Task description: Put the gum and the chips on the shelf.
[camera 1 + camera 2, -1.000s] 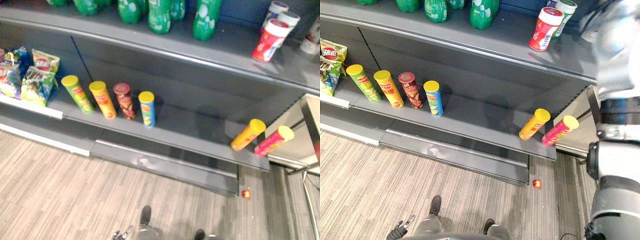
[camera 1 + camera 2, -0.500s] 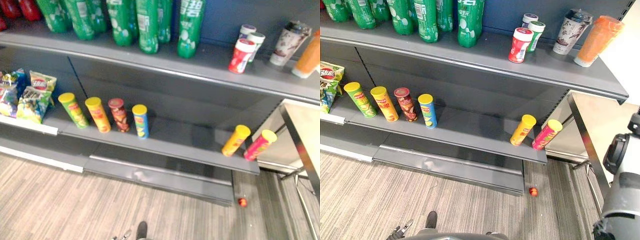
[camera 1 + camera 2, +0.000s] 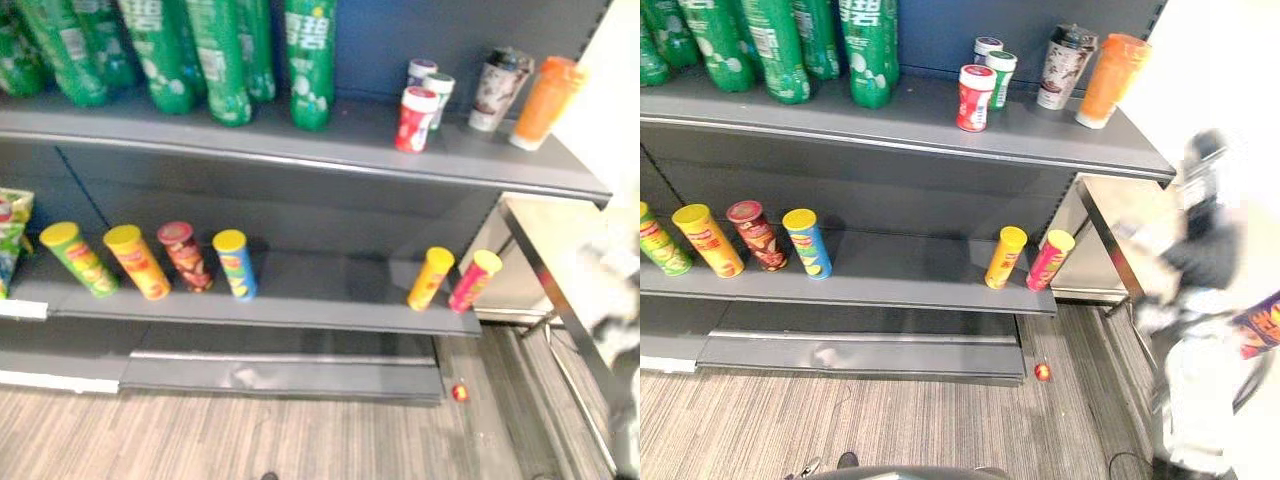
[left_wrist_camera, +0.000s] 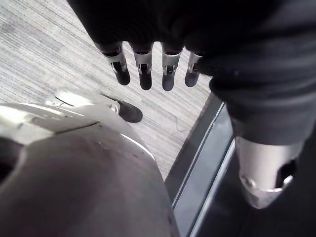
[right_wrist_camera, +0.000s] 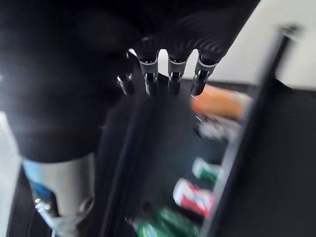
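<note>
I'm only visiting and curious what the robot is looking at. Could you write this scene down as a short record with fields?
Upper shelf: green bottles, three gum jars, two cups
Lower shelf: four chip cans in a row at left, two more at right end
Floor: small red thing below the right end
Left hand: fingers straight, holding nothing
Right hand: fingers straight, holding nothing

The camera swings up and toward 3 o'clock. The tall green plastic bottles [image 3: 310, 60] on the grey metal upper shelf [image 3: 300, 150] show fuller, and the colourful chip bags [image 3: 8, 240] slip to the 9 o'clock edge. The silver-grey right arm [image 3: 1200, 300], out of view half a second ago, is now a blur at 3 o'clock.
</note>
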